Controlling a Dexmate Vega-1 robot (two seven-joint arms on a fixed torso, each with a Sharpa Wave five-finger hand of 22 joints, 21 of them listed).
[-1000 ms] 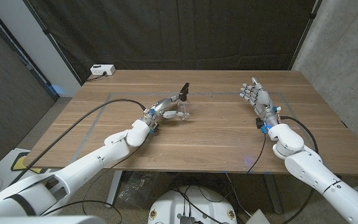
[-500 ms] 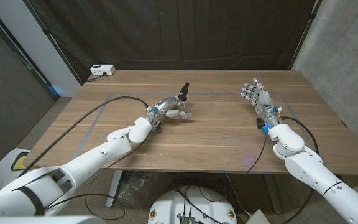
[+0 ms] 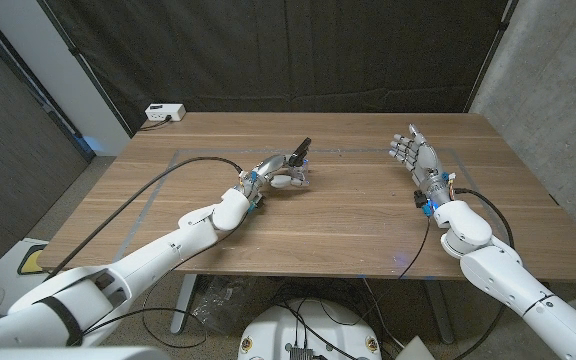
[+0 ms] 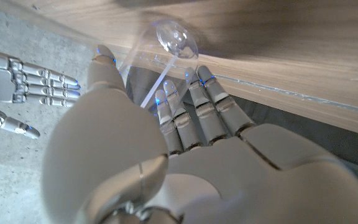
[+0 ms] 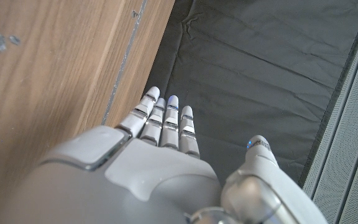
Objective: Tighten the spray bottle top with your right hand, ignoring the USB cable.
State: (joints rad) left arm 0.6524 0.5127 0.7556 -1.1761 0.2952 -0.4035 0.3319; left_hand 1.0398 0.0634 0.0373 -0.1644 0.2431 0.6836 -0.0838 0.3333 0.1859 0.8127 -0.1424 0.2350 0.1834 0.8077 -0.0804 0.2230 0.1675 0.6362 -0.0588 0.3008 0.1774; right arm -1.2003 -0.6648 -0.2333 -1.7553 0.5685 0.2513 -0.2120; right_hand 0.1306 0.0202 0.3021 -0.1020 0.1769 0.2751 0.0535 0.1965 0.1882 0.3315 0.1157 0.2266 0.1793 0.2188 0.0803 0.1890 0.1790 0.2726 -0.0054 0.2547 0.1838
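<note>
While left hand [image 3: 271, 172] grips the clear plastic spray bottle [image 3: 294, 176] mid-desk, right hand [image 3: 412, 154] waits right, fingers spread, empty.

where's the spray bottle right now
In the head view the spray bottle is left of the table's middle, held by the left hand, well apart from the right hand.

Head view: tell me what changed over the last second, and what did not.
The left hand, gripping the clear plastic spray bottle with its black nozzle top, has carried it a little to the robot's right across the wooden table, and the nozzle now leans further right. The right hand stayed raised with fingers spread, holding nothing. The white power strip at the far corner did not move.
</note>
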